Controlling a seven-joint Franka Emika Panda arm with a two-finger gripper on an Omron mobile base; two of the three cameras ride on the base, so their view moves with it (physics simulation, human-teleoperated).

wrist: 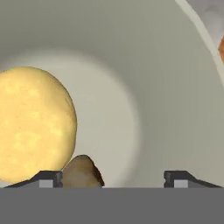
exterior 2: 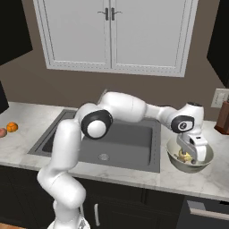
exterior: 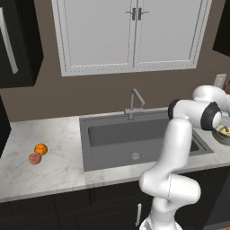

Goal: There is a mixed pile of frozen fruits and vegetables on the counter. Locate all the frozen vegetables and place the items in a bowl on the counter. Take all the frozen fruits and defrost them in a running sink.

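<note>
Your gripper [wrist: 113,177] hung inside the bowl [wrist: 175,87] with its fingers apart, holding nothing. At the lower left of the hand view, the yellow lumpy piece [wrist: 33,124] sat touching the small brown piece [wrist: 82,172].

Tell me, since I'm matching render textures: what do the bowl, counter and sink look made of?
Bowl: shiny stainless steel, judging by its silver colour and reflective rim. Counter: polished marble-look stone, white with faint grey veins. Sink: matte dark grey composite or metal, hard to tell; its drain looks metal.

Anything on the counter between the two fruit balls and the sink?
Nothing: in the left base view, bare counter lies between the orange ball, reddish-pink ball and the sink.
</note>
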